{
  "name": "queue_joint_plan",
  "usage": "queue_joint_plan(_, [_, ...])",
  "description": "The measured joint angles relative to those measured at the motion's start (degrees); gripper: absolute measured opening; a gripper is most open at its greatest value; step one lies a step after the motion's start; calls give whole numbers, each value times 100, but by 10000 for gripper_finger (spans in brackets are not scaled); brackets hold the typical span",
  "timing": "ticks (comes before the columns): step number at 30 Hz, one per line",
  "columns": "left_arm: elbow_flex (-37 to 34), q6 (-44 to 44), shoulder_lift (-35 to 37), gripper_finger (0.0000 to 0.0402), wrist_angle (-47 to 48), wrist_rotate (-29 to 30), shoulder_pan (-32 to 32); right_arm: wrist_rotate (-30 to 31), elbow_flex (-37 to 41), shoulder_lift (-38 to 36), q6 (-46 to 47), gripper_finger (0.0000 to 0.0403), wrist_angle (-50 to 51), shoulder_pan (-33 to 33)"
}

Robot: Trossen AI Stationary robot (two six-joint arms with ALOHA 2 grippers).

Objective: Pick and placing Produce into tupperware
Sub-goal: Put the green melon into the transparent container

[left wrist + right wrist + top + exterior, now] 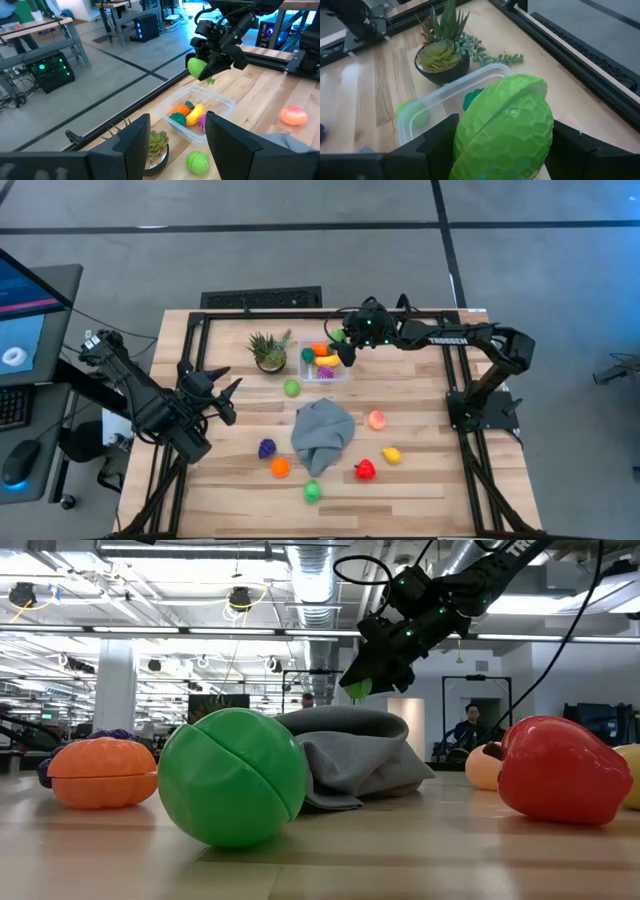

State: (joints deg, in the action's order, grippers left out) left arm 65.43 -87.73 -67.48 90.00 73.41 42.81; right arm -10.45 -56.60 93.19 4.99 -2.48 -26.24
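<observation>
High view, right hand [347, 343] gripping green fruit [502, 131], above tupperware [343, 374] edge

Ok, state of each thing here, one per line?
Right end effector: shut on bumpy green fruit, above the tupperware.
Left end effector: idle at the table's left, empty.
Tupperware: lidless, holding several pieces.
Grey cloth: crumpled mid-table.
Red pepper: loose on table.

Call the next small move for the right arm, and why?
Probably lower a little, then open. The right gripper holds a green bumpy fruit above the far edge of the tupperware, which already holds a carrot, a banana and other pieces. Dropping from that height might bounce it out. The left gripper waits at the table's left.
</observation>
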Motion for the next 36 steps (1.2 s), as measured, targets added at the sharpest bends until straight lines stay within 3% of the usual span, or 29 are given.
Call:
queue_joint_plan(16, [0, -8, 2, 180, -98, -66, 2, -2, -280, 744, 571, 269, -50, -50])
queue_joint_plan(25, [0, -6, 0, 180, -96, -85, 1, -13, -820, 1267, 555, 269, 693, -37])
queue_joint_plan(36, [0, -32, 0, 180, -96, -139, 1, -14, -917, 1300, 761, 269, 1268, -116])
